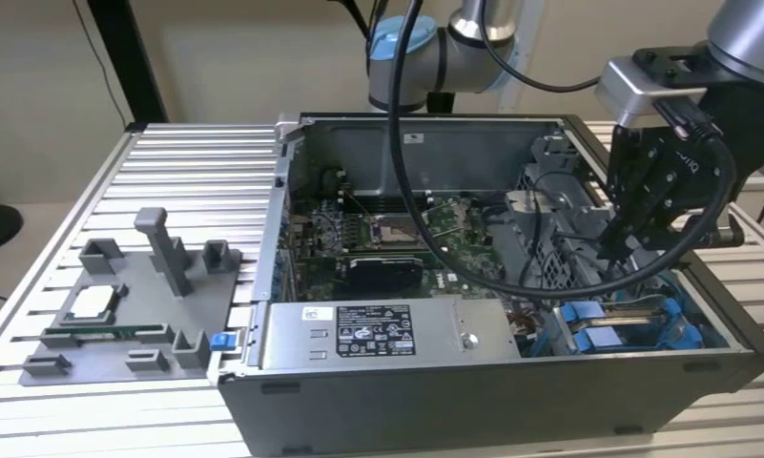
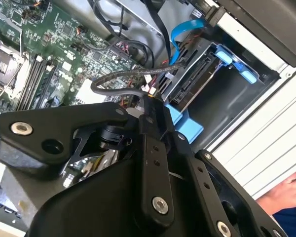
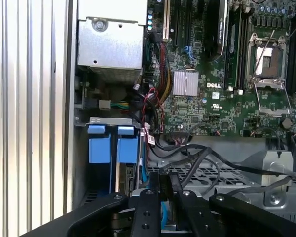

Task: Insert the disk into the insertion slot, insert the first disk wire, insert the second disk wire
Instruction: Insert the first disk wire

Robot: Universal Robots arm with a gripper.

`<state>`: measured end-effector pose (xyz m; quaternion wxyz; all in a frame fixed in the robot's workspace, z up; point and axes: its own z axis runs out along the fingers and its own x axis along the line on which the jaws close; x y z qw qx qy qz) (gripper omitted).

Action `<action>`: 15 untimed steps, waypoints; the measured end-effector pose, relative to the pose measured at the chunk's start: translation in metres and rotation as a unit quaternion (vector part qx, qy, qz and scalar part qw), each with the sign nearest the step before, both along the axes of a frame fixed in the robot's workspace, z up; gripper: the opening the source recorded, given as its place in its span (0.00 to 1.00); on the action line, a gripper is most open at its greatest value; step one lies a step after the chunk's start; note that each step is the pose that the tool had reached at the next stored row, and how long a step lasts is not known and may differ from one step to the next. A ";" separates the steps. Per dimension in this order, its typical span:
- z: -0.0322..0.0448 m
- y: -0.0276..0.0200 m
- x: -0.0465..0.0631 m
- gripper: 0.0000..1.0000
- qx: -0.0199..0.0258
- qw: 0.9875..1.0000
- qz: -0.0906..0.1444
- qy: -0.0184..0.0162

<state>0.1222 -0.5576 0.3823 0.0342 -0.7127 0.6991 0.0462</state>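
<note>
The disk (image 2: 195, 81) stands on edge inside the insertion slot (image 1: 617, 332), at four o'clock in the exterior view, in a corner of the open computer case (image 1: 484, 401). Its blue carrier tabs show. Above it, at about three o'clock, hangs the gripper (image 1: 607, 250), clenched on the plug of a black wire (image 2: 119, 75) near the disk's connector edge. The power-supply box (image 1: 356, 334) lies at six o'clock, the motherboard (image 1: 395, 234) at the centre and a grey parts tray (image 1: 127, 315) at eight o'clock.
</note>
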 end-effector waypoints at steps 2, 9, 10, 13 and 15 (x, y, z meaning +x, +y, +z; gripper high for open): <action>0.0000 -0.0014 0.001 0.00 0.000 1.000 0.000 0.000; 0.0000 -0.0110 0.006 0.00 0.000 1.000 0.000 0.003; -0.0001 -0.0147 0.008 0.00 0.000 1.000 0.000 0.005; -0.0006 -0.0193 0.010 0.00 -0.001 1.000 0.000 0.006; -0.0011 -0.0221 0.010 0.00 -0.003 1.000 0.000 0.006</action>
